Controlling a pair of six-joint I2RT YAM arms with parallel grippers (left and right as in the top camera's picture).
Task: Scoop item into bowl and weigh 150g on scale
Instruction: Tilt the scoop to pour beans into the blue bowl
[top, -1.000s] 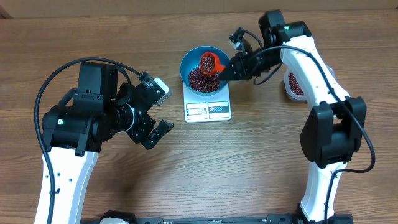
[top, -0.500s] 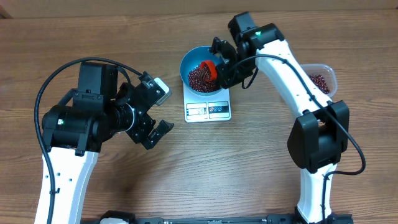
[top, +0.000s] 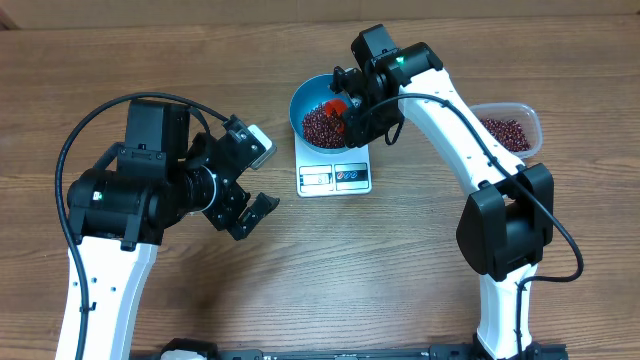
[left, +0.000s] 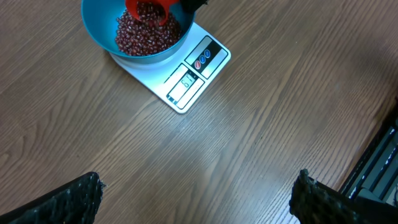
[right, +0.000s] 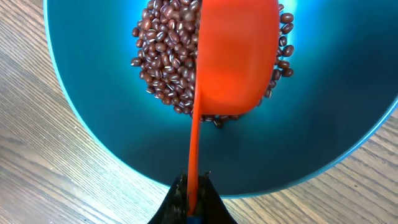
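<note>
a robot's right gripper (right: 193, 200), clenched on the thin handle of an orange-red scoop (right: 236, 56), holds the scoop tipped on its side over the blue bowl (right: 106, 130), just above a heap of dark red-brown beans (right: 165, 56) lying in the bowl's bottom. seen from the left wrist, beans show inside the scoop's mouth. the bowl sits on the white scale (top: 335, 177), covering its far part and leaving the display strip and label panels bare along the near edge; the digits are too small to read. the left gripper (top: 262, 180) hangs over the wood table (top: 400, 260) to the left of the scale, well apart from it, fingers spread wide and grasping nothing. a clear tub (top: 533, 125) with more beans stands on the table to the right of the bowl, apart from the scale.
</note>
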